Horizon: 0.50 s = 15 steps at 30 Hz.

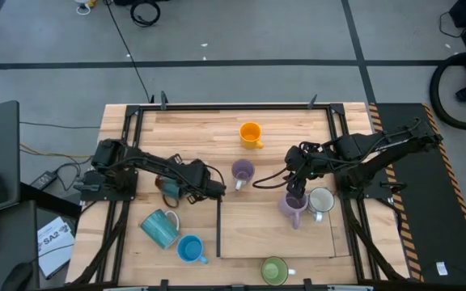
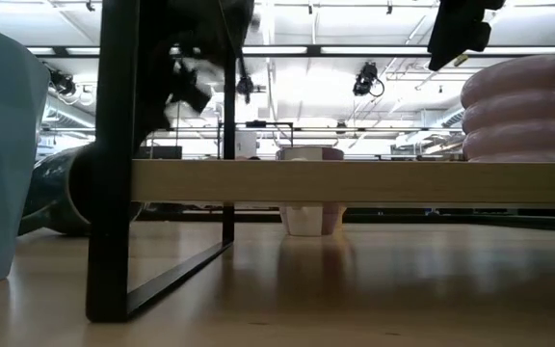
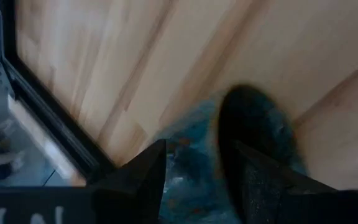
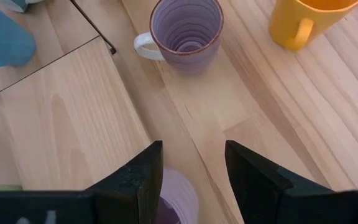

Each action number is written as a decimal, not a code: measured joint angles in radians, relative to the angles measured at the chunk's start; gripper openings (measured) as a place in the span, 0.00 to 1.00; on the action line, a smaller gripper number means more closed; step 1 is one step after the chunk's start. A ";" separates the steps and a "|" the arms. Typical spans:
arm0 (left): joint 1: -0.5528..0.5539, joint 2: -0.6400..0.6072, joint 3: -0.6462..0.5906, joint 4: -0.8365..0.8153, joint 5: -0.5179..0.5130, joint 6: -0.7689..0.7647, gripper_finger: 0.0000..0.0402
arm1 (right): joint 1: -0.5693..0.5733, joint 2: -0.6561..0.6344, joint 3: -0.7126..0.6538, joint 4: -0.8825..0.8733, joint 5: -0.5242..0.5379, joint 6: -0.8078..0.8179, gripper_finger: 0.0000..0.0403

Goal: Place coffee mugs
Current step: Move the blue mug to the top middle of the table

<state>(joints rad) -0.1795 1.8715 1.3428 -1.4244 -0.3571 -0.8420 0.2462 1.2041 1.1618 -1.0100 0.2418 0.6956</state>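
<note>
Mugs [image 1: 249, 134] scattered around black frame [image 1: 218, 230].

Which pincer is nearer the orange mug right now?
Right. The right pincer sits over a purple mug, diagonally near the orange mug; the left pincer is farther, over the dark teal mug.

My left gripper [image 1: 214, 188] sits left of the centre mug [image 1: 242, 171], over a tipped mug [image 1: 168, 187]. My right gripper [image 1: 296, 194] hangs above another mug [image 1: 292, 207], just left of its neighbour [image 1: 321, 200]. One mug [image 1: 251, 134] stands behind the centre mug.
</note>
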 joint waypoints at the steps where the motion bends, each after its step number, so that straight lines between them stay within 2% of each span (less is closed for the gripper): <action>1: 0.000 0.005 0.000 -0.004 0.002 0.000 0.42 | 0.000 0.000 0.000 0.000 0.000 0.000 0.44; 15: 0.000 -0.003 0.004 -0.058 0.037 -0.011 0.23 | 0.000 0.000 0.000 0.002 0.000 0.000 0.44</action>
<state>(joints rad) -0.1795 1.8687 1.3468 -1.4821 -0.3202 -0.8528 0.2462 1.2041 1.1618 -1.0077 0.2417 0.6956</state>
